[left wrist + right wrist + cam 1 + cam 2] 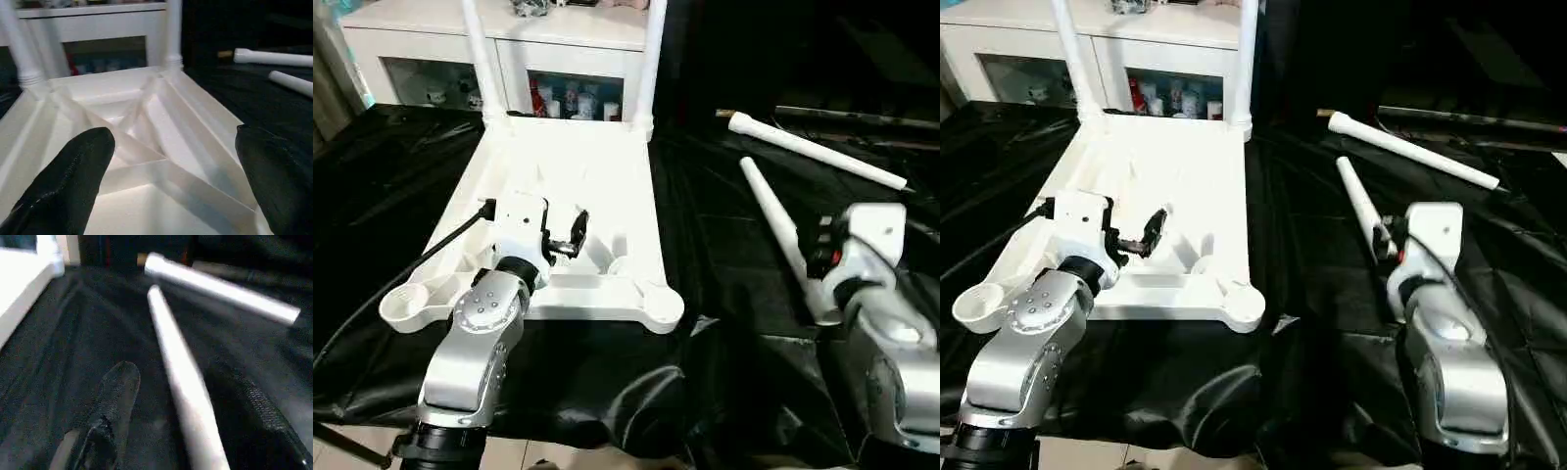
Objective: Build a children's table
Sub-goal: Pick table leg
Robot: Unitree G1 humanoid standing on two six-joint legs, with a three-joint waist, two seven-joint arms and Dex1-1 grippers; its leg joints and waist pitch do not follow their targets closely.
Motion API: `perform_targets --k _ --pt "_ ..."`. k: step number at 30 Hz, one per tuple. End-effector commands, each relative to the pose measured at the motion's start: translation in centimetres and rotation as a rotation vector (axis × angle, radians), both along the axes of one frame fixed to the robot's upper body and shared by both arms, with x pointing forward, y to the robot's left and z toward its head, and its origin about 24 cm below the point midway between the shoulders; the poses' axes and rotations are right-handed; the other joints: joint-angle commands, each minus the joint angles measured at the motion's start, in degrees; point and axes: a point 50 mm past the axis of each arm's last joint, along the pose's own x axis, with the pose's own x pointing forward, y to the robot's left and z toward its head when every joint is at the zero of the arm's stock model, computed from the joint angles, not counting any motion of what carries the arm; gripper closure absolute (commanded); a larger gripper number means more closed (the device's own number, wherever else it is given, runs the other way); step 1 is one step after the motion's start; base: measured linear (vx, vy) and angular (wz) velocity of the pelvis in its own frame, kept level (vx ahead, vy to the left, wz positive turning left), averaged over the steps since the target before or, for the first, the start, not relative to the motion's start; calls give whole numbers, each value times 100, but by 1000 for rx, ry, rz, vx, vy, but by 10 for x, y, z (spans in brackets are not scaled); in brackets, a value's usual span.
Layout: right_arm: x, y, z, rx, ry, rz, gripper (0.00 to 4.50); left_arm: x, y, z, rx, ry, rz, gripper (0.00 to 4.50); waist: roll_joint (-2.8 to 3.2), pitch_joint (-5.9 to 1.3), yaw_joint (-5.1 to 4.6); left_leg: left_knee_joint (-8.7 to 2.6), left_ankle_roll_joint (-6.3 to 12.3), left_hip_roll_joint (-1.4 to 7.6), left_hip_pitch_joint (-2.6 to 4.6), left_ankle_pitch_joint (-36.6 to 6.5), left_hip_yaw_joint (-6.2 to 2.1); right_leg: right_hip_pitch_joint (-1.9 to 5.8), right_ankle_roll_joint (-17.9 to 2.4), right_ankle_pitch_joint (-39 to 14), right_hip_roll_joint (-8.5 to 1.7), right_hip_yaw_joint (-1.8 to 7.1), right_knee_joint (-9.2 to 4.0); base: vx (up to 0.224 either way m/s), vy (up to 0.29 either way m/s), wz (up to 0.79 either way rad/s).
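**A:** Watching the right gripper [190,401], I'd say it is going for the nearer loose leg [781,227]. The leg runs straight between its two black fingers [115,396], which stand partly apart on either side; I can't tell whether they have hold of it.

**B:** Then the thing is to close squarely on the tube, low near the flared end, so it doesn't roll on the black sheet [724,255] or swing once lifted.

**A:** Agreed. Just past that gripper's tips lies the second loose leg [1410,149], crossing at an angle, near but apart.

**B:** And the other arm?

**A:** The left gripper [171,161] hangs over the ribbed underside of the upturned tabletop [607,186], fingers spread wide, holding nothing. The silver forearm reaches forward, wrist held nearly level over the ribs.

**B:** It might steady the top while the leg goes in.

**A:** Perhaps. Close beside it are the two open corner sockets [658,305]; beyond its fingers, at the far corners, two legs [648,64] already stand upright, with the white cabinet [568,44] behind them.
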Motion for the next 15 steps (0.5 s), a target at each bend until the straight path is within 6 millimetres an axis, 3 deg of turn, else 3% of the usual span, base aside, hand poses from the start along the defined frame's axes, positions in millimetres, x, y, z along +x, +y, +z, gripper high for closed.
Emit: perform_targets --k 1,2,4,6,8,10,13,15 --pt "5 -2 4 6 3 31 170 0 -4 -1 6 10 -29 0 14 -241 -2 -473 -135 146 161 -2903 -111 86 -80 -3007 -419 211 -555 0 0 0" --pt "14 -6 5 -12 7 44 162 1 -6 -2 18 17 -56 0 115 -256 8 -469 -170 152 183 -2971 -124 93 -109 -2951 -412 203 -544 0 0 0" --pt "18 -9 6 -22 10 43 151 2 -7 -2 27 20 -71 0 61 -243 -23 -462 -154 141 161 -2967 -117 121 -131 -2873 -394 191 -528 0 0 0" --pt "38 -23 13 -95 56 39 131 2 -13 -3 38 48 -156 0 114 -220 -8 -433 -102 110 178 -2848 -77 87 -178 -3037 -415 205 -573 0 0 0" --pt "46 -29 16 -128 82 42 118 1 -15 -3 30 58 -188 0 100 -227 -26 -413 -106 118 167 -2865 -102 137 -211 -3055 -413 159 -532 0 0 0" --pt "54 -38 20 -162 110 36 107 1 -17 -2 24 66 -221 0 85 -223 4 -388 -54 100 198 -2713 -51 88 -262 -3034 -424 194 -561 0 0 0" --pt "67 -53 12 -190 194 51 82 3 -13 -4 36 81 -182 0 105 -241 11 -383 -5 116 164 -2545 -51 117 -419 -2850 -425 190 -510 0 0 0" --pt "71 -60 2 -199 255 54 69 4 -11 -6 43 85 -169 0 71 -233 2 -375 53 116 131 -2427 -28 133 -594 -2604 -418 198 -490 0 0 0"
